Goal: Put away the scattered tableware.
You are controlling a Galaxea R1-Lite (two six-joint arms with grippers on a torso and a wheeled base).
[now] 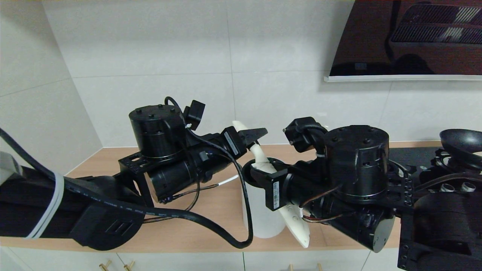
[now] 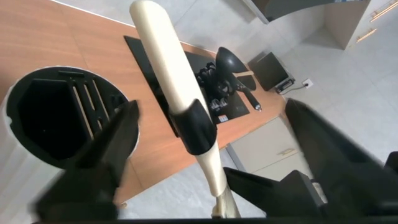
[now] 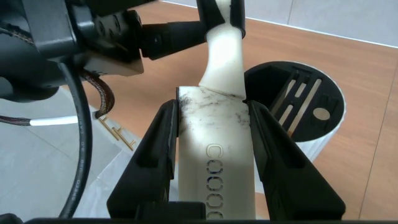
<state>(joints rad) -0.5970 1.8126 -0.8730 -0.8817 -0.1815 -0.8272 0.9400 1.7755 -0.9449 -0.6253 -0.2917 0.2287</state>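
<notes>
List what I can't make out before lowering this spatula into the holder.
- Countertop under both arms, head view: hidden by them.
- Items on the black mat: too small in left wrist view, blocked by the right arm in head view.
- Spatula blade tip, right wrist view: cut off by the edge.

A long wooden worktop [image 1: 218, 210] runs along a white tiled wall [image 1: 150, 56]. High up at the right, a dark shiny hood [image 1: 406, 41] hangs on the wall. Under it, a flat black stove [image 1: 412, 155] lies in the worktop, and a black pan [image 1: 461, 141] sits on top of it. Below the worktop's front edge are white cupboard doors [image 1: 180, 261] with little wooden handles [image 1: 105, 265]. In the left wrist view, a small black box [image 2: 272, 68] with a cord stands at the far end of the worktop, near the wall.
</notes>
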